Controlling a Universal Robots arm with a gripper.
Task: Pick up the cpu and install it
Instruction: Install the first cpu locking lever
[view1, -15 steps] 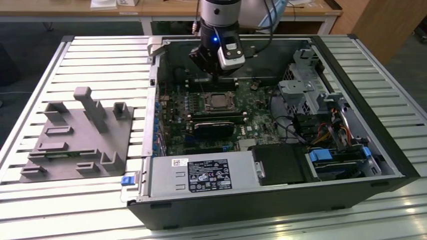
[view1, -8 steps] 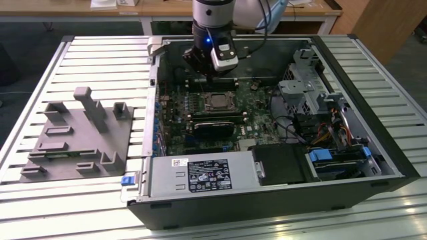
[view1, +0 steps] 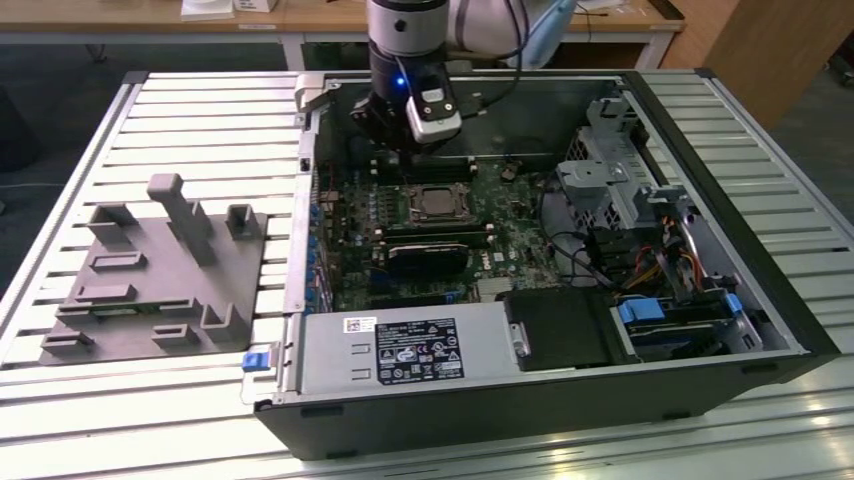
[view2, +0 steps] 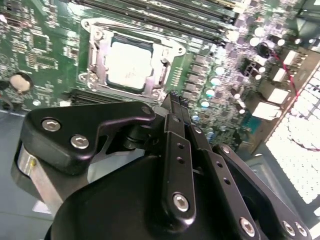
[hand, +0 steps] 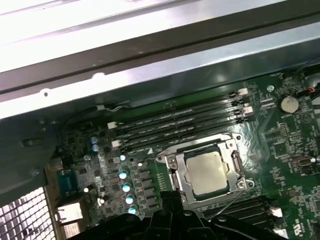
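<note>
Grey fixture block (view1: 158, 268) sits on the slatted table (view1: 80, 150), at the exterior view's left, well apart from me.

Open computer case (view1: 747, 300) lies on its side right of it, green motherboard (view1: 400, 250) exposed inside.

I hang over the far part of the board. My gripper (view2: 175, 100) is above the motherboard, near the socket (view2: 127, 62) but off to one side, touching nothing. In the second wrist view my fingers (view2: 176, 112) lie pressed together to a narrow tip, nothing between them. Hand closed up and empty.

The cpu (hand: 207, 172) is seated inside the socket frame, pale silver top up, flat and square to the frame; see also (view2: 127, 65) and (view1: 434, 203). Memory slots (hand: 185, 122) run beside the socket.

Drive bays and cables (view1: 654, 260) crowd the exterior view's right of the case.
</note>
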